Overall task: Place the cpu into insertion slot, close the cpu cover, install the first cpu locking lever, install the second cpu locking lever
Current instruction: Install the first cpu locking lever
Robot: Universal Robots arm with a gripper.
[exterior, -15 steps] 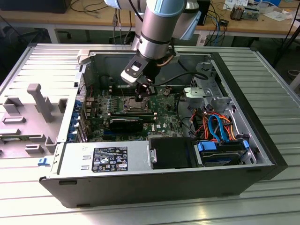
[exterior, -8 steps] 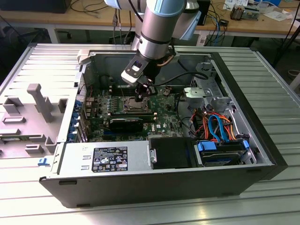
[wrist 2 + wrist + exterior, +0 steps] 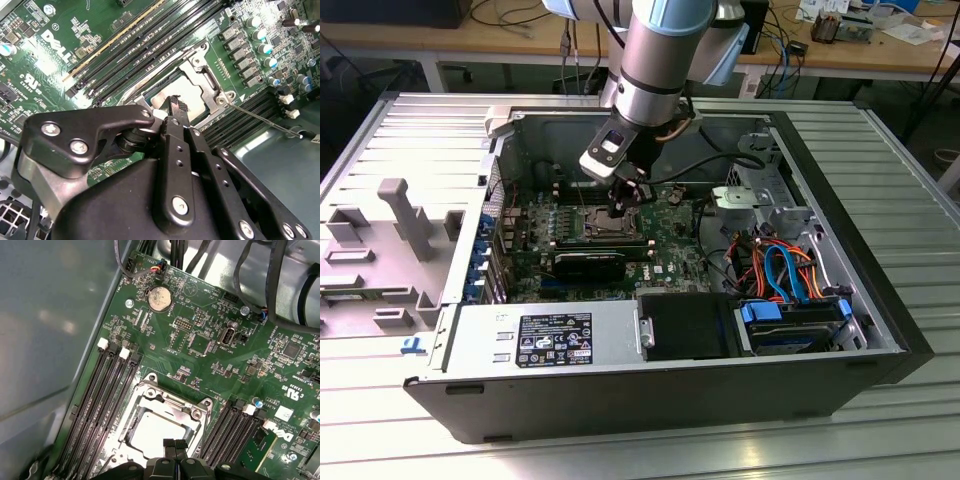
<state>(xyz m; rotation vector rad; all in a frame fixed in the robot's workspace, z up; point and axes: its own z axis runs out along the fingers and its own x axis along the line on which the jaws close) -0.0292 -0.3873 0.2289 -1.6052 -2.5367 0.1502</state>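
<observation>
Fingertips [image 3: 170, 444] of the gripper [image 3: 175, 444] are pressed together just above the cpu [image 3: 155, 432], which is framed by the lowered cpu cover [image 3: 165, 399].

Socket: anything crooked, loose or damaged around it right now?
No damage shows. The chip lies flat inside the cover frame. One thin locking lever sticks out sideways over the memory slots, apparently not latched.

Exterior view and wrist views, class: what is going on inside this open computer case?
A robot arm reaches into the open grey metal computer case. Its black gripper, fingers together, hangs over the square silvery-rimmed insertion slot on the green circuit board. The flat silvery-grey cpu already lies in the slot, and the thin silvery frame-shaped cpu cover appears folded down around it. A thin wire lever juts out beside the socket.
</observation>
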